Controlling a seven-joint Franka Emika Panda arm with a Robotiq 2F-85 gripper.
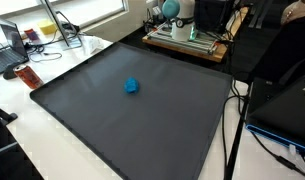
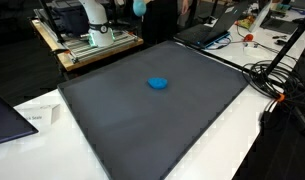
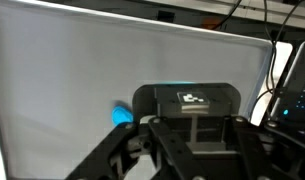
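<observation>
Half open, the gripper [image 3: 192, 125] is seen well above the dark mat [image 1: 82, 110], near whose middle the blue lump [image 1: 132, 86] lies (judged light, soft; best pinched across its middle).

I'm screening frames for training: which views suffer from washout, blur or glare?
Wrist view: the dark grey table mat is washed out to pale grey; the black pincer is blurred up close, half hiding the small blue lump. Both exterior views: even light, faint sheen on the mat, lump small but clear; in an exterior view the bright window strip blows out.
</observation>
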